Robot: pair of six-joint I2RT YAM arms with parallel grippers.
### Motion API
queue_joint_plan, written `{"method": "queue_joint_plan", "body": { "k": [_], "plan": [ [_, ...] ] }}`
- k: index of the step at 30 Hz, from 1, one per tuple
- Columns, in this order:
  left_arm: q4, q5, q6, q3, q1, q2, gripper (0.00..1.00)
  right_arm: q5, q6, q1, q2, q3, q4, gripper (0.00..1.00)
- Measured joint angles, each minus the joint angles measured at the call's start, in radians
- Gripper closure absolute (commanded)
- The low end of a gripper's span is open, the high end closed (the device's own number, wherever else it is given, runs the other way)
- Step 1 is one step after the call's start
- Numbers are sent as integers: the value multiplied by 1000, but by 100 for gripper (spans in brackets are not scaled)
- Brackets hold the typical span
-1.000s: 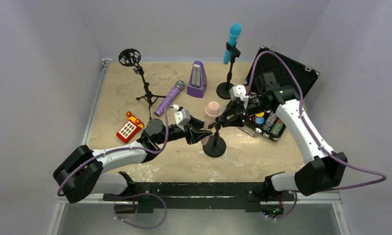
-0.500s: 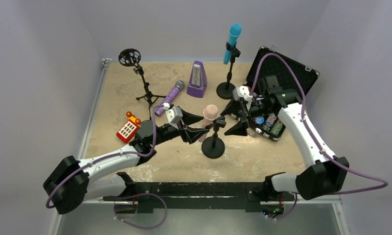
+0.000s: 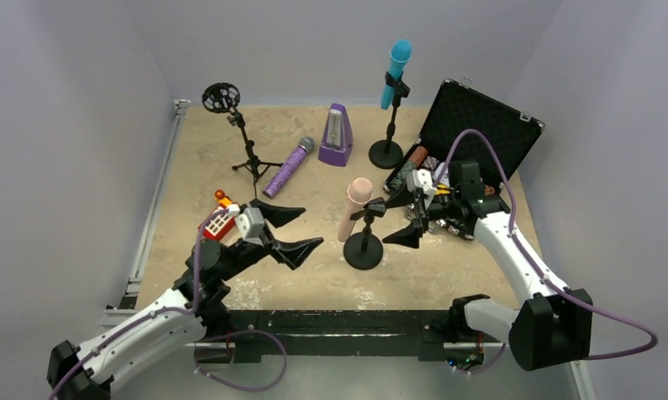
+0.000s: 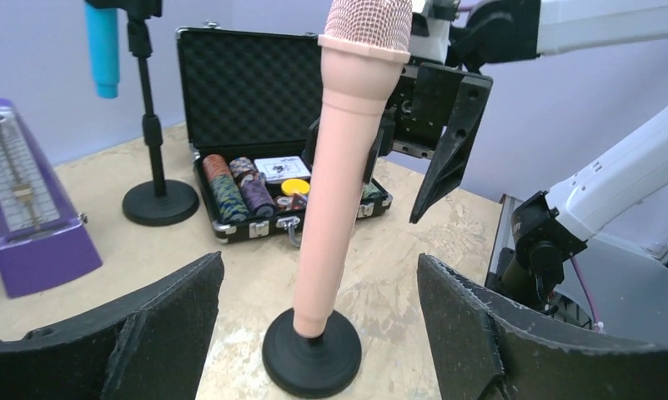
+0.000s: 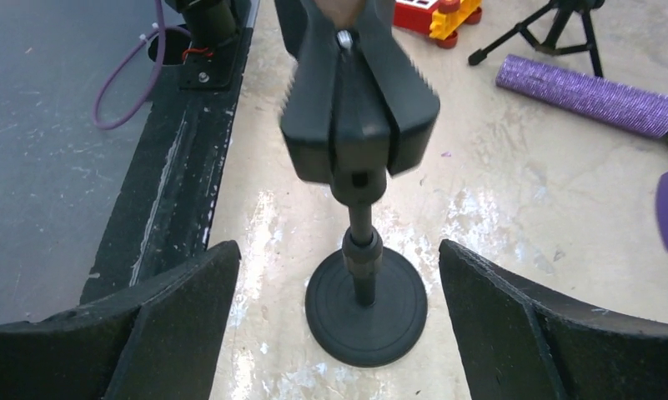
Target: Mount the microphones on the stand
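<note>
1. The pink microphone (image 3: 354, 208) is seen clamped at a tilt in the clip of the short stand (image 3: 364, 250), near the middle of the desk (image 3: 230, 150).
2. The left gripper (image 3: 312, 226) is spread wide, just left of that stand, and nothing is held.
3. The right gripper (image 3: 386, 223) is likewise spread wide, just right of the clip, and nothing is held.
4. The blue microphone (image 3: 396, 67) is gripped in the tall stand (image 3: 389, 125) at the back.
5. The purple microphone (image 3: 287, 169) is laid flat on the desk, between the tripod (image 3: 247, 154) and the metronome (image 3: 336, 133).
</note>
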Motion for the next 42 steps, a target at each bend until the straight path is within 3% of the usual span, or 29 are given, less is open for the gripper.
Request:
{"method": "queue_joint_plan", "body": {
  "k": [4, 9, 14, 20, 23, 28, 30, 38, 42],
  "plan": [
    [-157, -53, -10, -52, 0, -208, 11, -8, 172, 8, 5, -124, 268, 8],
    [-309, -90, -39, -84, 0, -350, 11, -13, 331, 76, 40, -167, 529, 14],
    [-403, -100, -61, -87, 0, -362, 11, -14, 484, 136, 79, -192, 737, 38],
    [-449, -100, -64, -87, 0, -359, 11, -29, 613, 138, 107, -227, 890, 89],
    [-462, -100, -64, -87, 0, -359, 11, -31, 626, 137, 100, -236, 912, 96],
    [-516, -99, -61, -75, 0, -367, 11, -26, 586, 84, 8, -235, 787, 98],
    [-528, -98, -61, -70, 0, -372, 11, -31, 527, 14, -49, -216, 663, 98],
    [-547, -95, -61, -60, 0, -377, 11, 25, 115, -394, -121, 27, -16, 98],
    [-554, -92, -61, -60, 0, -377, 11, 55, -30, -628, -122, 113, -257, 97]
  ]
}}
